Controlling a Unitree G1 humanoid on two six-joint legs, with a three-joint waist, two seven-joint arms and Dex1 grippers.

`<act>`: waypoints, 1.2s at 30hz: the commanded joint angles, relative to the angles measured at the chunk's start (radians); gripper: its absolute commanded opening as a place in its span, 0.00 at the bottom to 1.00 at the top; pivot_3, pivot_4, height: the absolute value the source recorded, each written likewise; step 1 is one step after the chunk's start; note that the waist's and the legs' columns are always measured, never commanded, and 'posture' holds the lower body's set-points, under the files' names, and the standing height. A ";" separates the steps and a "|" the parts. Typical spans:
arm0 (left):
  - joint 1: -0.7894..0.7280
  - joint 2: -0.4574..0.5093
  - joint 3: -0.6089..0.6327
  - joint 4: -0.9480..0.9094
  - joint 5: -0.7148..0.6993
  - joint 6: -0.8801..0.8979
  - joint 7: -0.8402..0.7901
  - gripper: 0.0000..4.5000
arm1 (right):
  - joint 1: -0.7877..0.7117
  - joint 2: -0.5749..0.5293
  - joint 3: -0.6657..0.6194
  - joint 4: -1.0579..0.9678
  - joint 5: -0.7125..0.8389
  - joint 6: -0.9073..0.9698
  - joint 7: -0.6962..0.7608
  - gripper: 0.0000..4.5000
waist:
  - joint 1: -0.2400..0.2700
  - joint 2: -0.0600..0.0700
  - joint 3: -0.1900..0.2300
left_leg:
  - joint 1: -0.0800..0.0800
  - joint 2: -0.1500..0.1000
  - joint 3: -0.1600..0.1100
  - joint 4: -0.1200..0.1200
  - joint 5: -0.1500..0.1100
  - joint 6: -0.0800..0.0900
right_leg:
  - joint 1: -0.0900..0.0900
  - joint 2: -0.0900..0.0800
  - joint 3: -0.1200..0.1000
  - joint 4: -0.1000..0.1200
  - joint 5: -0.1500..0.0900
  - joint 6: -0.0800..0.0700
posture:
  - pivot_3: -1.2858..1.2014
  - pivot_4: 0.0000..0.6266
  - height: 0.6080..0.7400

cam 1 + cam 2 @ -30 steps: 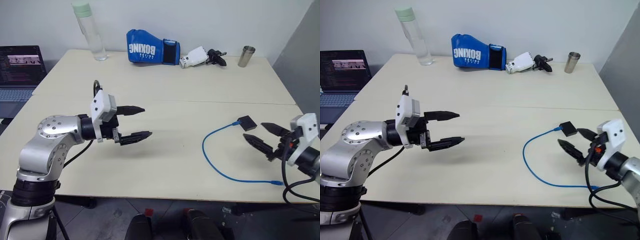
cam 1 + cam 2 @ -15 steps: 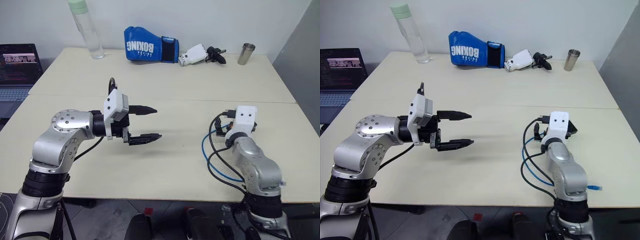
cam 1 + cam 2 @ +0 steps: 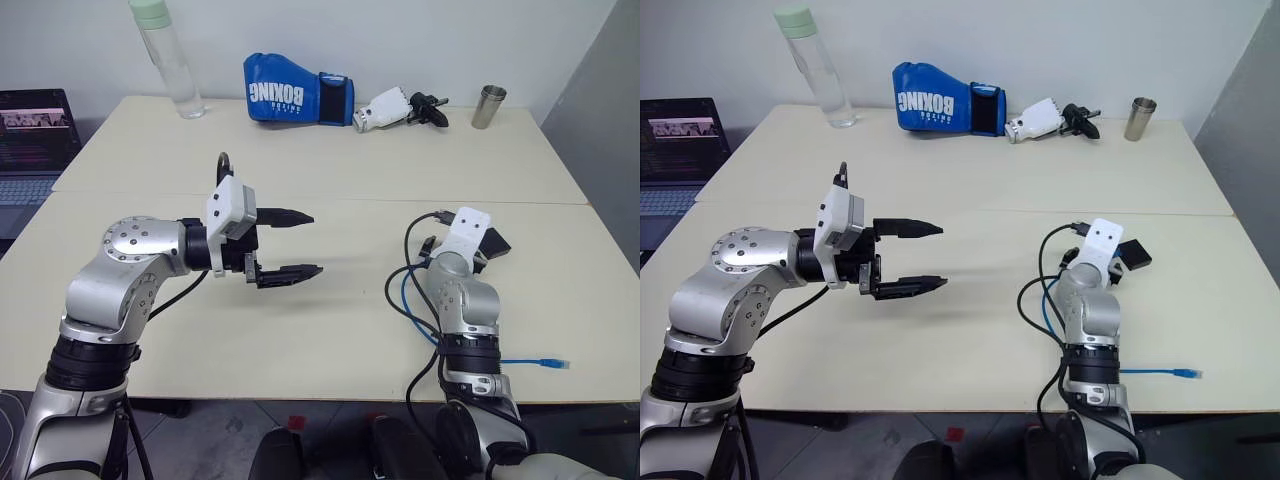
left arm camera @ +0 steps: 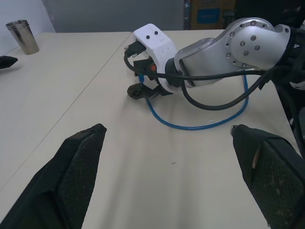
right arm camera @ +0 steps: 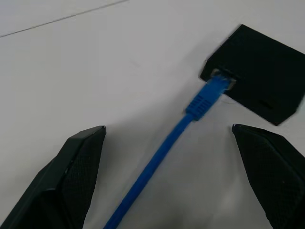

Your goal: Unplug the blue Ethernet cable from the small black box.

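Nearest the table's (image 3: 330, 330) front edge lay the loose end of the blue Ethernet cable (image 5: 167, 143), its free plug (image 3: 556, 363) resting flat on the top, off to the robot's right. From there the cord ran back and curved under the right arm, and its other plug was still seated in the side of the small black box (image 5: 259, 71). That box sat flat on the right half of the table, just past the right wrist.

The right gripper (image 5: 167, 181) was spread wide, one finger to each side of the cord, holding nothing. From the wrist camera the cable passed between the fingers without touching either, and the box lay just ahead of the tips.

The left gripper (image 3: 290, 243) hung above the middle of the table, pointing across toward the right arm, fingers wide apart and empty too. It was well apart from the cable and the box.

Further back, along the far edge, there was a clear water bottle (image 3: 165, 55) with a pale green cap, a blue boxing glove (image 3: 297, 90), a white and black gadget (image 3: 400, 105) lying on its side, and a metal cup (image 3: 487, 107). A laptop (image 3: 35, 130) sat off beyond the table's left side, screen lit.
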 commanded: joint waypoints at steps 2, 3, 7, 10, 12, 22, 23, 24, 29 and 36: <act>-0.027 0.009 0.013 -0.018 0.004 -0.011 0.006 1.00 | -0.074 0.034 -0.077 0.052 0.021 -0.062 -0.083 1.00 | -0.002 0.000 0.000 | 0.000 0.000 0.000 0.000 0.000 0.000 | 0.000 0.000 0.000 0.000 0.000 0.000 | 0.52 0.24 1.00; -0.027 0.010 0.015 -0.019 0.003 -0.009 0.007 1.00 | -0.081 0.036 -0.096 0.061 0.036 -0.057 -0.092 1.00 | -0.001 0.000 0.000 | 0.000 0.000 0.000 0.000 0.000 0.000 | 0.000 0.000 0.000 0.000 0.000 0.000 | 0.52 0.24 1.00; -0.030 0.011 0.016 -0.019 0.004 -0.007 0.012 1.00 | -0.095 0.037 -0.123 0.084 0.069 -0.051 -0.098 0.84 | -0.001 0.000 0.000 | 0.000 0.000 0.000 0.000 0.000 0.000 | 0.000 0.000 0.000 0.000 0.000 0.000 | 0.52 0.24 1.00; -0.030 0.011 0.017 -0.020 0.004 -0.007 0.016 1.00 | -0.100 0.043 -0.143 0.088 0.090 -0.050 -0.110 0.68 | -0.001 0.000 0.000 | 0.000 0.000 -0.001 0.000 0.000 0.000 | 0.000 0.000 -0.001 0.000 0.000 0.000 | 0.52 0.24 1.00; -0.031 0.012 0.016 -0.018 0.004 -0.008 0.017 1.00 | -0.102 0.048 -0.153 0.087 0.102 -0.050 -0.118 0.57 | -0.001 0.000 -0.001 | 0.000 0.000 -0.001 0.000 0.000 0.000 | 0.000 0.000 -0.001 0.000 0.000 0.000 | 0.52 0.24 1.00; -0.030 0.011 0.023 -0.019 -0.002 0.001 0.033 1.00 | -0.059 0.036 -0.108 -0.026 0.135 0.022 -0.077 0.11 | -0.006 -0.001 -0.001 | 0.000 0.000 -0.001 0.000 0.000 0.000 | 0.000 0.000 0.000 0.000 0.000 0.000 | 0.52 0.24 1.00; -0.028 0.011 0.025 -0.020 -0.004 0.003 0.034 1.00 | -0.044 0.023 -0.081 -0.044 0.142 0.039 -0.032 0.06 | -0.006 0.000 -0.001 | 0.000 0.000 -0.001 0.000 0.000 0.000 | 0.000 0.000 0.000 0.000 0.000 0.000 | 0.52 0.24 1.00; -0.027 0.011 0.027 -0.018 -0.006 0.005 0.036 1.00 | -0.028 0.009 -0.053 -0.063 0.148 0.056 0.015 0.02 | -0.008 0.000 -0.001 | 0.000 0.000 -0.001 -0.001 0.000 0.000 | 0.000 0.000 0.000 0.000 0.000 0.000 | 0.52 0.24 1.00; -0.025 0.005 0.048 -0.001 -0.019 0.026 0.063 1.00 | 0.094 -0.117 0.151 -0.184 0.185 0.034 0.396 0.02 | -0.012 0.000 0.000 | 0.000 0.001 -0.001 -0.002 0.000 0.000 | 0.000 0.001 0.000 -0.001 0.000 0.000 | 0.52 0.24 1.00; -0.027 0.015 0.107 0.077 -0.044 0.080 0.099 1.00 | 0.137 -0.490 0.547 -0.298 -0.014 -0.259 0.882 0.02 | -0.013 0.000 0.000 | 0.000 0.000 -0.001 -0.001 0.000 0.000 | 0.000 0.001 -0.001 -0.001 0.000 0.000 | 0.52 0.24 1.00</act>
